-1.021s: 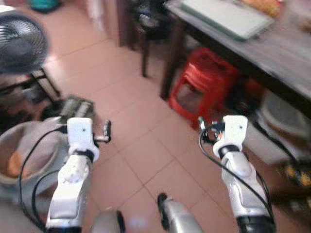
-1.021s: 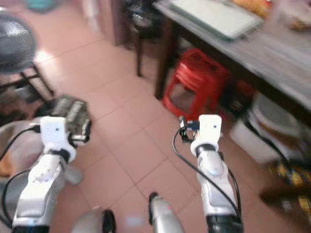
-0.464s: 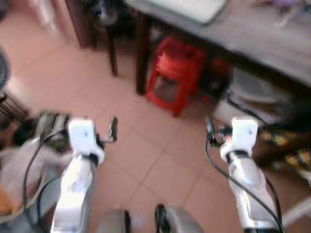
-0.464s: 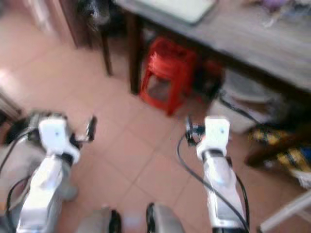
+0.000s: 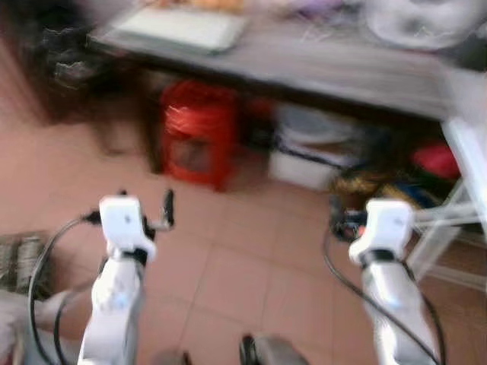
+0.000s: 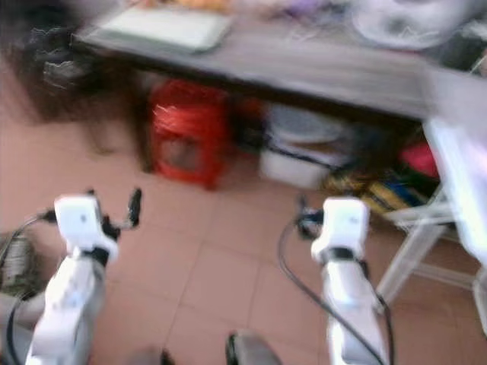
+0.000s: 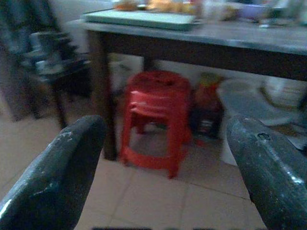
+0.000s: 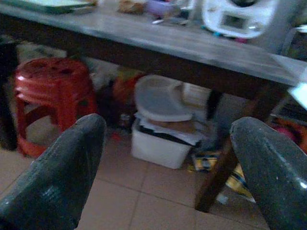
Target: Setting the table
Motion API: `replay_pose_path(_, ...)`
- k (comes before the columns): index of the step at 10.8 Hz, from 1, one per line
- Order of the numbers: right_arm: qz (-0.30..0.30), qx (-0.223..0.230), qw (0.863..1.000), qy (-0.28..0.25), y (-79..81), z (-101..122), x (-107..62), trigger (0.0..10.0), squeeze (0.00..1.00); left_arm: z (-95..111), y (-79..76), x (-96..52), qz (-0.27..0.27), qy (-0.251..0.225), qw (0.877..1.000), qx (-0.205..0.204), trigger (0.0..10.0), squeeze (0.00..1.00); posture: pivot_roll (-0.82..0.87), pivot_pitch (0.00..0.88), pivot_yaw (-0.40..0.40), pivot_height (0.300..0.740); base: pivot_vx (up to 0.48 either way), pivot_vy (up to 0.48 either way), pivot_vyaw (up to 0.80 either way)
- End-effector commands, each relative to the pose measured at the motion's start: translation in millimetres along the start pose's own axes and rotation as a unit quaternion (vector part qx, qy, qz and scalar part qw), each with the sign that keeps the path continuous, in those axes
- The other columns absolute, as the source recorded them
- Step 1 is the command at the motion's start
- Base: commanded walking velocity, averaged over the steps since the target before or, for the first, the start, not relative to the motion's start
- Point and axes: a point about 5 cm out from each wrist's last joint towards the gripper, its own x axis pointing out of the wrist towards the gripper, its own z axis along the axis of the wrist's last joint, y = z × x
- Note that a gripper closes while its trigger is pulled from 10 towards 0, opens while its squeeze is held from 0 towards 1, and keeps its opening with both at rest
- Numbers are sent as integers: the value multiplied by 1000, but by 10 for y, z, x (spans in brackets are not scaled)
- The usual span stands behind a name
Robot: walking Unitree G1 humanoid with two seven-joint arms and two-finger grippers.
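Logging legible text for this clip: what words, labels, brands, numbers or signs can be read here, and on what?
None can be read.
White appliance on the table: it has a small panel, too blurred to tell any text.
Red stool: no marking can be made out.
White bin under the table: no label can be made out.
Head views: motion-blurred, nothing legible.

Heavily smeared by motion in both eye views: table [image 5: 319,65] edge, red stool [image 5: 194,133] and floor tiles [image 5: 228,281] all streaked and soft, brightly washed in pinkish daylight, with pale glare on the tabletop. Much dimmer and blue-tinted in the wrist views, sharper at the centre, deep shade beneath the table. Out of focus at close range: the dark fingers [image 7: 53,177] of the left gripper and the right gripper's fingers [image 8: 268,167], faintly lit on scuffed edges.
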Motion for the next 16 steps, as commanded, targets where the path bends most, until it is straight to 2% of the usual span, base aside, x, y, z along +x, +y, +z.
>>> replay_pose_path(1,5,-4,1000,3,12,-29,3,10000,0,-11,-65,40,-14,0,1000,-8,10000,0,-41,0,-39,740,0,0,-438)
replay_pose_path(3,7,-8,1000,-2,18,-4,28,10000,0,6,-79,61,-23,-4,1000,0,10000,0,-42,26,-28,740,0,0,0)
replay_pose_path(6,-1,-11,1000,0,-4,3,8,10000,0,26,-116,-49,-49,5,999,2,10000,0,-39,108,-10,740,0,-187,0)
replay_pose_path(11,-2,-8,1000,-11,10,81,149,10000,0,122,-162,-48,-63,1,998,3,10000,0,-22,149,-8,740,0,-390,0)
replay_pose_path(16,-1,-7,1000,-12,8,95,175,10000,0,165,-227,-57,-81,0,997,14,10000,0,-21,172,-17,740,0,-404,0)
